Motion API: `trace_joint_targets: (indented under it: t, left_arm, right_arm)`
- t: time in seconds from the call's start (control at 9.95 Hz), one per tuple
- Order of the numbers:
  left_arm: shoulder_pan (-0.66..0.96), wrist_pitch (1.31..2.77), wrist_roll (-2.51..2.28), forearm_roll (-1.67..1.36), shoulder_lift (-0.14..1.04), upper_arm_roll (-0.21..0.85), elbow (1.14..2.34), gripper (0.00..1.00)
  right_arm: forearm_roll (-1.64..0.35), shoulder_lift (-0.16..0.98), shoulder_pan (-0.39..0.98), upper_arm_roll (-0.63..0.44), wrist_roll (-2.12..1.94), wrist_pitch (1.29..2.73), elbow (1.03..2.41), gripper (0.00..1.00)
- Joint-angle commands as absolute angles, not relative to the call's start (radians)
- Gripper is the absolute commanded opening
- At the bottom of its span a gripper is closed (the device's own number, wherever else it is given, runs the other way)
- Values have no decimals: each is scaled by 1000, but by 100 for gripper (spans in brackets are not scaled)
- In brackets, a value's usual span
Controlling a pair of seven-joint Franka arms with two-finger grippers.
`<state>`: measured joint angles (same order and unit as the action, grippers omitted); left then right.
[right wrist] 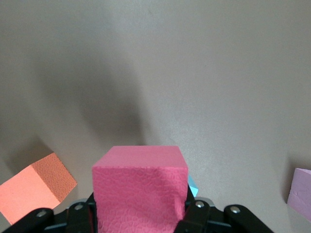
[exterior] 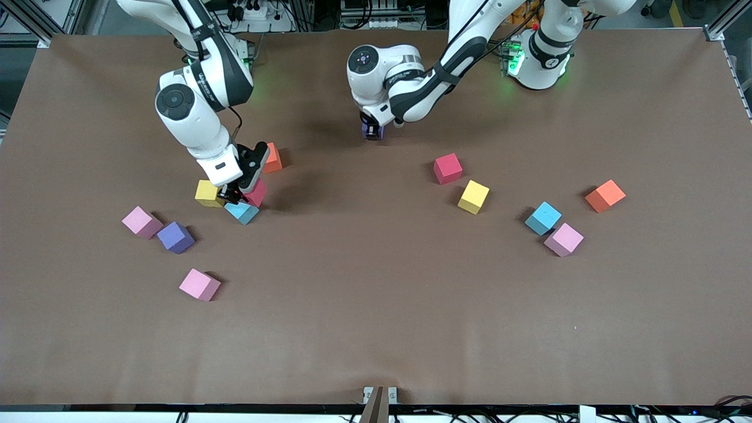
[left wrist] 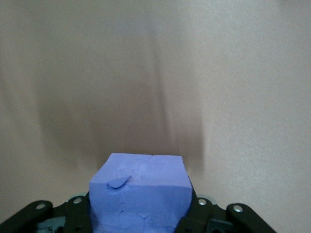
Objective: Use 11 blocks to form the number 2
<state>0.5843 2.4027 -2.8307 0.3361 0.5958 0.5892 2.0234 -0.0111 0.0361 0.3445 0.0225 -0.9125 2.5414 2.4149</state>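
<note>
Purple cube (left wrist: 140, 194) clamped between the fingers of the left gripper (exterior: 372, 130), over the bare brown table (exterior: 376, 329) at mid-width, close to the base side. Red cube (right wrist: 140, 188) pinched likewise in the right gripper (exterior: 239, 194), over a cluster toward the right arm's end.

Cluster under that gripper: yellow cube (exterior: 207, 193) and light blue cube (exterior: 242, 212), both just beside the fingers, contact with the held red cube not clear; orange cube (exterior: 272, 158) a little farther from the front camera, partly hidden by the wrist.

Nearer the front camera, same end: pink cube (exterior: 141, 222) touching a second purple cube (exterior: 175, 237); another pink cube (exterior: 200, 285) alone, nearest the camera of all.

Toward the left arm's end: second red cube (exterior: 448, 168) near a second yellow cube (exterior: 473, 197), apart; second light blue cube (exterior: 543, 218) just beside a pale pink cube (exterior: 563, 239), corners touching or nearly so; second orange cube (exterior: 605, 195) apart from both.

13 cubes counted in all, every one loose or gripped, none laid in rows. No digit 2 formed anywhere on the table.
</note>
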Motion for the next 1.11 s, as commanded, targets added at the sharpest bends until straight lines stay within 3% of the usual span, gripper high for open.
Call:
trace_joint_targets:
  t: [0.0, 0.6, 0.7, 0.8, 1.0]
  left_arm:
    - [591, 2424, -3171, 425, 557, 597, 2063, 0]
    - [589, 2430, -3267, 443, 568, 595, 2048, 0]
    - [588, 2428, -3266, 445, 566, 595, 2049, 65]
    - [592, 2419, -3264, 443, 566, 595, 2043, 100]
    - [589, 2379, -3278, 443, 557, 597, 2039, 100]
  right_arm:
    - [-11, 28, 334, 28, -933, 2539, 2411, 45]
    - [-11, 29, 339, 29, -931, 2539, 2411, 45]
    - [-11, 31, 341, 29, -931, 2539, 2411, 45]
    - [-11, 31, 342, 29, -933, 2539, 2411, 45]
    - [-9, 31, 345, 31, -931, 2539, 2411, 45]
